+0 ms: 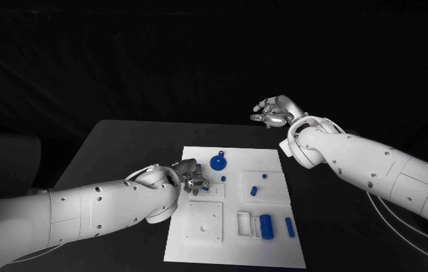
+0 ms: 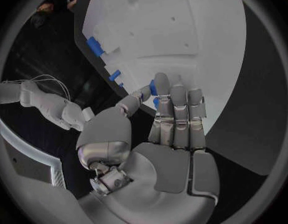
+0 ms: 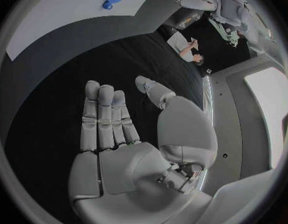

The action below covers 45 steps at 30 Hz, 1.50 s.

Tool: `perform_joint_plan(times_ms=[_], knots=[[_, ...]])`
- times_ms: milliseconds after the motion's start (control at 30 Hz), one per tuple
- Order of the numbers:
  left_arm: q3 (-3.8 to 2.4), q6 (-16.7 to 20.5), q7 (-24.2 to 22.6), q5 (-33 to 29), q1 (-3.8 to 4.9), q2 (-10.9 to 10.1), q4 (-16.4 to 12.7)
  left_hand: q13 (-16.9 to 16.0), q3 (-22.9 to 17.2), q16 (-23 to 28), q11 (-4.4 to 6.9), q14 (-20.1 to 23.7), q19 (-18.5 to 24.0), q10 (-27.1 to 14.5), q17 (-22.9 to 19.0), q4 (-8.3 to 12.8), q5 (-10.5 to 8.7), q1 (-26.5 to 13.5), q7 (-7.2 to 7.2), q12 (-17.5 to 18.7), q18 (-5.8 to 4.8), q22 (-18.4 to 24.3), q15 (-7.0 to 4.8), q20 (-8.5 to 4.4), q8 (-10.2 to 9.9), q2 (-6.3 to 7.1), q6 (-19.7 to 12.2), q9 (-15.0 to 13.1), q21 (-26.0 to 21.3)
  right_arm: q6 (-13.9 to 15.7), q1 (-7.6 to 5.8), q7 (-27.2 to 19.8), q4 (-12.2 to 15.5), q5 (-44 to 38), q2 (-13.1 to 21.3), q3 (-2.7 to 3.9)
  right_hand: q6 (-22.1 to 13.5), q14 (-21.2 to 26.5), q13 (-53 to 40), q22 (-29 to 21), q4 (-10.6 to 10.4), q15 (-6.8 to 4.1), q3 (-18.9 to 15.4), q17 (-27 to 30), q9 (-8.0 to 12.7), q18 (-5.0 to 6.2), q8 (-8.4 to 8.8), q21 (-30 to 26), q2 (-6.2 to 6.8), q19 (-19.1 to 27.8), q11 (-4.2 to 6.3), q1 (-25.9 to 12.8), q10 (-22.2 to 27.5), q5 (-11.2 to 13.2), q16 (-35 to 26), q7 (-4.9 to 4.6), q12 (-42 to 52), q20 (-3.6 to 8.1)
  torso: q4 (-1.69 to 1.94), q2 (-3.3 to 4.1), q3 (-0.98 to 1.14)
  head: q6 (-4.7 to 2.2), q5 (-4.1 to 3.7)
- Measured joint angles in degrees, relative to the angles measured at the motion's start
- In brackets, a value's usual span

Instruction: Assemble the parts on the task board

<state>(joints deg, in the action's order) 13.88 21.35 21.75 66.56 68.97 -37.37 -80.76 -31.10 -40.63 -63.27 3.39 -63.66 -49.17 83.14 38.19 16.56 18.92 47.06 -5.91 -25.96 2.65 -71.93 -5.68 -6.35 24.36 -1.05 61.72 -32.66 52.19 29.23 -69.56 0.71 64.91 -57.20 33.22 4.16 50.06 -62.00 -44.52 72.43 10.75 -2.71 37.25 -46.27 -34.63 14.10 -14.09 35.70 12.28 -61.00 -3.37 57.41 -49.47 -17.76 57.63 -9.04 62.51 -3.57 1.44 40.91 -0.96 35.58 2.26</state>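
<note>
The white task board (image 1: 272, 161) lies in the middle of the black table. My left hand (image 1: 185, 177) hangs over the board's left side, by a small white block (image 1: 214, 190). In the left wrist view the thumb and a fingertip pinch a small blue part (image 2: 153, 87), with the other fingers straight. My right hand (image 1: 276, 111) is raised beyond the board's far edge, fingers apart and holding nothing; its palm (image 3: 119, 149) is bare. On the board sit a blue gear (image 1: 218, 161), a blue peg (image 1: 253, 190), a blue cylinder (image 1: 268, 227) and a blue bar (image 1: 289, 227).
A large white square block (image 1: 204, 221) and a narrow white frame (image 1: 243, 223) stand on the board's near half. Two tiny blue pieces (image 1: 265, 175) lie near its middle. The black table (image 1: 125, 148) reaches out to the left of the board.
</note>
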Motion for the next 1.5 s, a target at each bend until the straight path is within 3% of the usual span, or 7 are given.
perform_joint_plan(times_ms=[467, 700, 1500], knots=[[0.01, 3.08, -0.25, -0.71, -1.67, 0.75, 1.22, -0.05, 0.0, 0.0, 0.0, -0.02, 0.0, -0.02, -0.03, 0.0, 0.34, 0.21, 0.01, 0.0, 0.0, -0.03, 0.0, 0.0, -0.08, 0.22, -0.01, -0.05, 0.0, -0.23, 0.0, 0.08, -0.08, 0.0, 0.0, 0.0, 0.08, 0.0, 0.09, 0.0, 0.0, 0.0, 0.0, 0.05, -0.01, -0.26, 0.0, 0.0, -0.02, 0.0, -0.01, -0.02, -0.01, -0.22, 0.0, -0.06, 0.0, 0.0, -0.06, 0.0, -0.02, 0.21, 0.14], [-0.02, 3.58, -0.45, -1.03, -1.71, 0.88, 1.73, -0.11, 0.01, 0.0, 0.0, -0.1, 0.01, -0.04, -0.05, 0.0, 0.33, 0.2, 0.02, 0.0, -0.01, -0.09, 0.08, 0.0, -0.23, 0.24, -0.01, -0.1, 0.0, -0.42, 0.0, 0.11, -0.09, 0.01, 0.04, 0.0, 0.13, 0.0, 0.21, 0.0, 0.0, 0.0, 0.0, 0.05, -0.01, 0.41, 0.0, 0.0, -0.3, 0.0, -0.01, -0.3, -0.01, -0.22, 0.0, -0.09, 0.0, 0.0, -0.1, 0.0, -0.03, 0.31, 0.04], [-0.12, 2.43, -0.54, -1.42, -1.63, 1.21, 2.07, -0.15, 0.1, 0.0, -0.01, -0.09, 0.01, -0.06, -0.06, -0.06, 0.3, -0.16, -0.09, 0.0, -0.01, -0.13, 0.09, 0.01, -0.2, 0.59, 0.11, -0.17, 0.0, -0.8, 0.0, 0.28, -0.17, 0.01, 0.01, 0.0, 0.28, -0.16, 0.38, 0.04, 0.0, -0.13, 0.0, 0.05, -0.01, 0.39, 0.0, -0.22, -0.3, 0.01, -0.01, -0.3, -0.01, -0.22, 0.0, -0.08, 0.21, -0.01, -0.08, 0.01, -0.02, 0.52, -0.18]])
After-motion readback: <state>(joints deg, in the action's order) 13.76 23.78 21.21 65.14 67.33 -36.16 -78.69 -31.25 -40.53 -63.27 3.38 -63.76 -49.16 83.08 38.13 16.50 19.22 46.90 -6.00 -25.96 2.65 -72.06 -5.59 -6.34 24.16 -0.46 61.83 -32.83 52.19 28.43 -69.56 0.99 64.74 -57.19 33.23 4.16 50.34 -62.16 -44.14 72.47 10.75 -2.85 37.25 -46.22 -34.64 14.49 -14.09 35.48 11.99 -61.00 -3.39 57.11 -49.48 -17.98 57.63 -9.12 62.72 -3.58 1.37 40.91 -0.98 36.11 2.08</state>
